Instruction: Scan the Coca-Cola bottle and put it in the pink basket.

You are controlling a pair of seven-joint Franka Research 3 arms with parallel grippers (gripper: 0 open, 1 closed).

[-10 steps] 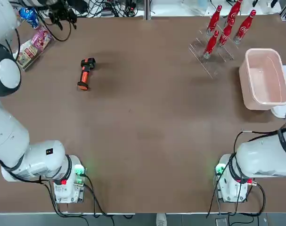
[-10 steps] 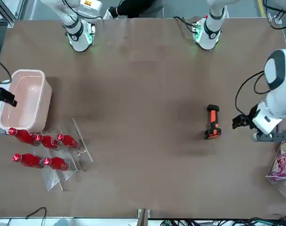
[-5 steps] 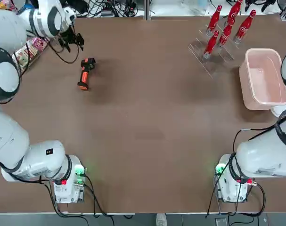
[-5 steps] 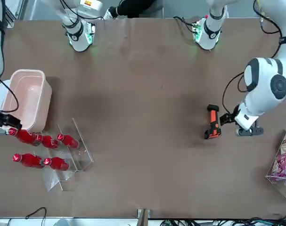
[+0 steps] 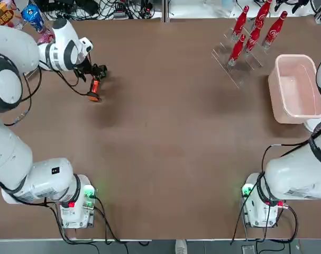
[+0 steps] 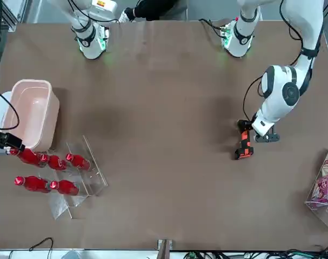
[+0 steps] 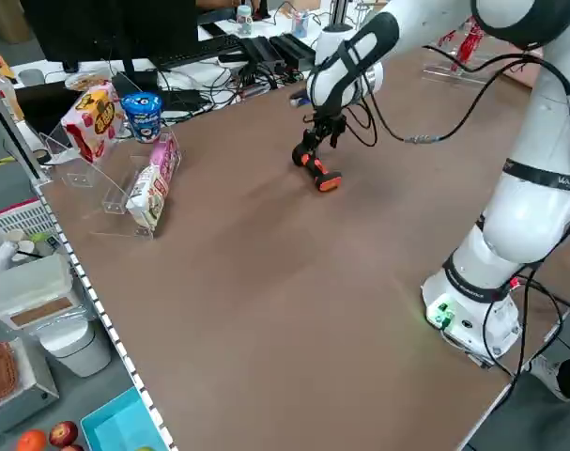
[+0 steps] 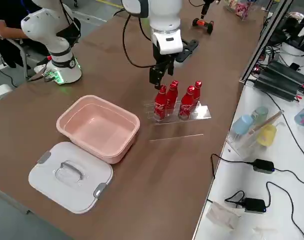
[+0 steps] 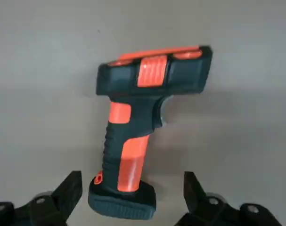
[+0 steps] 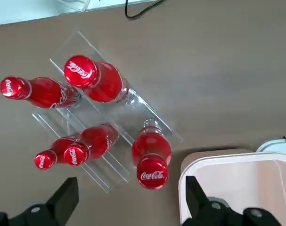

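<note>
In the top view, the table near the arm bases at the bottom edge is bare, and nothing of the task looks finished yet. At the upper left, the left gripper point(image 5: 91, 71) hangs over the scanner point(image 5: 94, 84), fingers spread wide on either side of its handle without touching it. At the right edge, the pink basket point(image 5: 295, 61) holds nothing. In the upper right corner, all five bottles stand in their clear rack point(image 5: 231, 61); the right gripper point(image 8: 159, 75) hovers above them, fingers apart, nearest the Coca-Cola bottle point(image 10: 151, 157) by the basket's corner. Grasping, scanning and dropping remain.
</note>
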